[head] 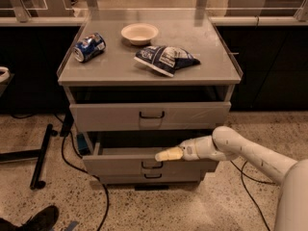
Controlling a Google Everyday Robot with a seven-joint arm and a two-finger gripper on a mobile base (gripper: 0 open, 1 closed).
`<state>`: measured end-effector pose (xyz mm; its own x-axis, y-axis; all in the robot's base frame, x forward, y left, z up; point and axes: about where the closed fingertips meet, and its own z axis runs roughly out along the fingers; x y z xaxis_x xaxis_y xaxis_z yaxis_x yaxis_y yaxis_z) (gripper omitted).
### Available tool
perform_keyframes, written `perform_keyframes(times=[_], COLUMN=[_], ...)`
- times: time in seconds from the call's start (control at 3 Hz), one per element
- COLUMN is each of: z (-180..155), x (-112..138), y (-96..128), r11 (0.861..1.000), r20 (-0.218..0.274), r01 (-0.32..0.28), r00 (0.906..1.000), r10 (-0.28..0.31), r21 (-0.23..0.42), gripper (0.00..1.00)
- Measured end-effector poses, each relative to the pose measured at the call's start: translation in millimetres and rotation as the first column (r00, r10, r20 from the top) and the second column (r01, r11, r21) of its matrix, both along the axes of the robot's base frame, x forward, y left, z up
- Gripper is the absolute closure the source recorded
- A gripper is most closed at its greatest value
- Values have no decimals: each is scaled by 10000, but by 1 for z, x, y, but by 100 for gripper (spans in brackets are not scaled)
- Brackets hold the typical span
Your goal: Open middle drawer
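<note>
The middle drawer point(113, 165) stands partly out of the cabinet point(211, 61), its long axis running left to right. Its handle point(152, 165) lies just below and left of the gripper point(167, 154), whose jaws are wide open and empty, above the handle at the front's top edge.
</note>
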<state>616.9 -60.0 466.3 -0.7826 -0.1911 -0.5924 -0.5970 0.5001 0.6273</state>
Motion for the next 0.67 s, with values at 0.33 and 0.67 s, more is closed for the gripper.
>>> perform_keyframes(times=[0.33,0.67], z=[-8,-11], x=[-19,-35], y=[-8,-13], r11=[9985,9919], r20=[-514,-1006], r01=[-385,-940], r00=[9980,9913], r10=[364,853], r21=[-399,-852], gripper=[0,0])
